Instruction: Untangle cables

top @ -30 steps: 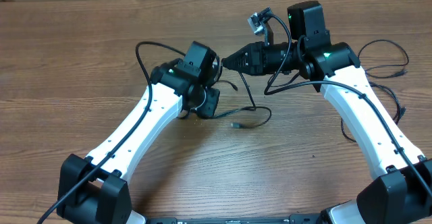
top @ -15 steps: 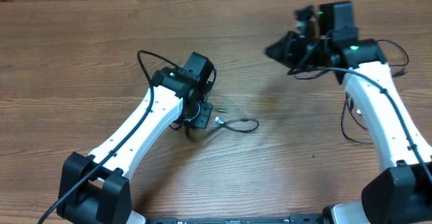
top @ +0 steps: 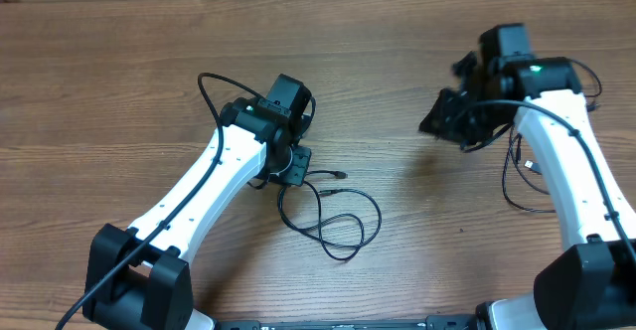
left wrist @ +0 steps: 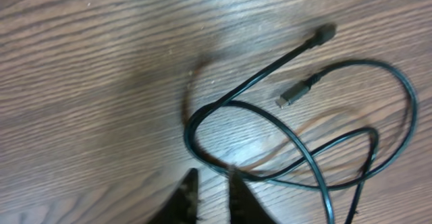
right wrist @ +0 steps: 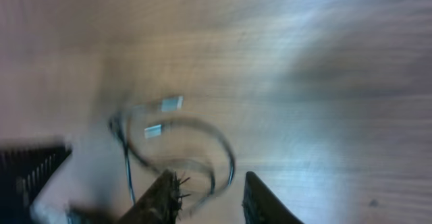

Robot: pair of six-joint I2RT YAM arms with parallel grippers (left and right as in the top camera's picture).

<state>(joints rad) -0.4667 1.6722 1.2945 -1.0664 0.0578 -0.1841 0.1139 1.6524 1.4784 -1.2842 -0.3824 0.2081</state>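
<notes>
From my station, the left pincer (top: 294, 167) sits low over the wooden desk (top: 119, 82), left of centre. On the left wrist view its two fingertips (left wrist: 192, 196) stand close together with a narrow gap. The thin black cable (top: 333, 221) lies on the desk below the tips. It is not pinched, only lying there.

From below the pincer the cable spreads rightward over the desk in loose, overlapping loops. Its two plug ends lie near each other on the upper side, one with a pale metal tip (left wrist: 295, 94) and one dark (left wrist: 324, 32).

Further right, well apart from the loops, the right pincer (top: 443, 121) is blurred in the overhead view. Its wrist camera, also smeared, shows the fingers (right wrist: 162, 197) spread apart with nothing between them. A second cord (top: 507, 186), thin and black, lies on the desk beside the right arm.
</notes>
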